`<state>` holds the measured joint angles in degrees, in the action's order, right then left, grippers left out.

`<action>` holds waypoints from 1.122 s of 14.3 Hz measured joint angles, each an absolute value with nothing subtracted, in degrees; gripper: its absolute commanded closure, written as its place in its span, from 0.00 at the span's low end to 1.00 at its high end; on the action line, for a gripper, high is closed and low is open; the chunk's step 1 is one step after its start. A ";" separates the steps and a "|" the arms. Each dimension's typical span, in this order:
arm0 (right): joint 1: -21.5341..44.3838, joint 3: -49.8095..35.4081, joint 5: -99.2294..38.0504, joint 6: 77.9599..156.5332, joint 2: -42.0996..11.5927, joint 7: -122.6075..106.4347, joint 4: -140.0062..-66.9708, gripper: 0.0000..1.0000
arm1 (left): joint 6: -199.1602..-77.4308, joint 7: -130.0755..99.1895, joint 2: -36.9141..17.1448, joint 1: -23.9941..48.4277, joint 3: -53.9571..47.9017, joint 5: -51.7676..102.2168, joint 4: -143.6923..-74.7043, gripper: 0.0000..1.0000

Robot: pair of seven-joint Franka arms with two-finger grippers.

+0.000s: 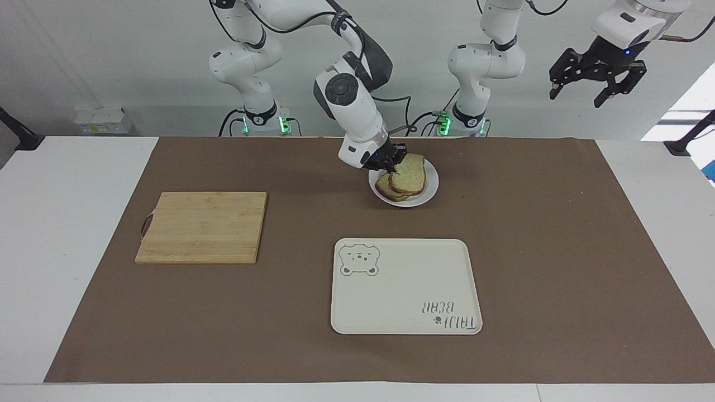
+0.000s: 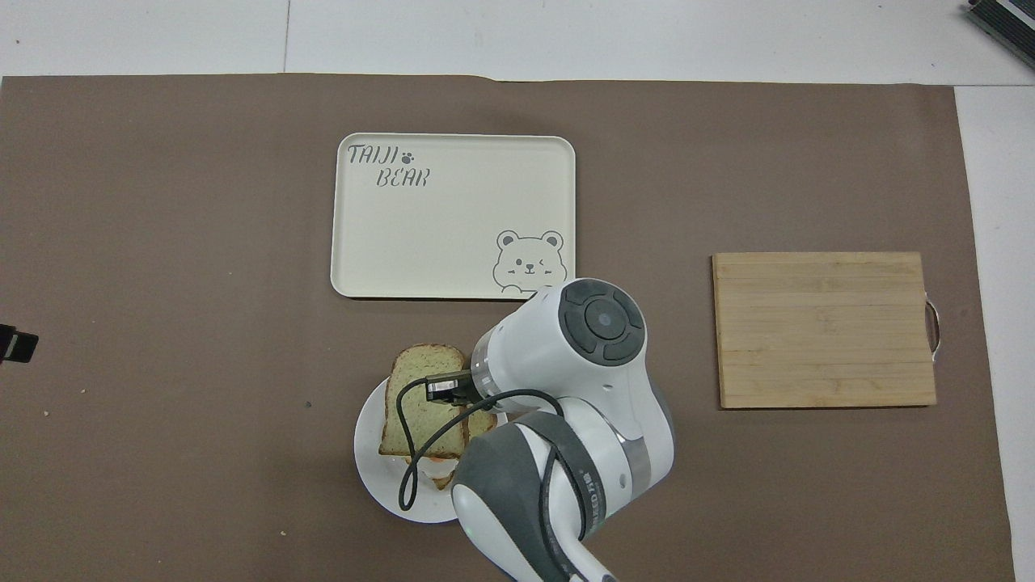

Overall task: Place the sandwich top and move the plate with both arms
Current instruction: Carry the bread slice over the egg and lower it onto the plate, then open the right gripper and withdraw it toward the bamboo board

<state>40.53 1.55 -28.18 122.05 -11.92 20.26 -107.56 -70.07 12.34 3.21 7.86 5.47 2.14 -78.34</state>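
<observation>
The sandwich top (image 1: pixel 409 173) (image 2: pixel 422 400), a pale bread slice with a brown crust, hangs tilted just over the lower slice (image 1: pixel 386 188) on the small white plate (image 1: pixel 429 192) (image 2: pixel 372 465). My right gripper (image 1: pixel 392 162) (image 2: pixel 447 389) is shut on the top slice's edge, over the plate. The egg is hidden under the held slice. My left gripper (image 1: pixel 596 84) waits open, raised high above the left arm's end of the table; only its tip (image 2: pixel 16 345) shows in the overhead view.
A cream rectangular tray (image 1: pixel 406 286) (image 2: pixel 453 216) with a bear drawing lies farther from the robots than the plate. A wooden cutting board (image 1: pixel 202 227) (image 2: pixel 825 329) lies toward the right arm's end of the table. Brown paper covers the table.
</observation>
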 measured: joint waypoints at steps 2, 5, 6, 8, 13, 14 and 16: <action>42.14 1.55 -28.19 124.65 -13.35 20.70 -108.29 1.00 | -70.07 12.34 3.21 7.86 5.47 2.14 -78.34 0.00; 43.20 1.55 -28.19 128.49 -14.62 20.72 -110.13 1.00 | -70.07 12.34 3.21 7.86 5.47 2.14 -78.34 0.00; 43.28 1.55 -28.19 128.71 -14.76 20.72 -110.61 1.00 | -70.07 12.34 3.21 7.86 5.47 2.14 -78.34 0.00; 44.20 1.54 -28.19 129.71 -14.99 20.72 -111.58 1.00 | -70.07 12.34 3.21 7.86 5.47 2.14 -78.34 0.00; 45.16 1.61 -28.19 130.71 -15.03 18.45 -113.85 1.00 | -70.07 12.34 3.21 7.86 5.47 2.14 -78.34 0.00; 45.16 1.70 -28.19 130.74 -15.03 17.85 -114.18 0.99 | -70.05 12.34 3.21 7.86 5.47 2.14 -78.34 0.00; 45.11 1.87 -28.19 130.84 -15.03 17.50 -114.31 0.23 | -69.90 12.34 3.21 7.86 5.47 2.14 -78.34 0.00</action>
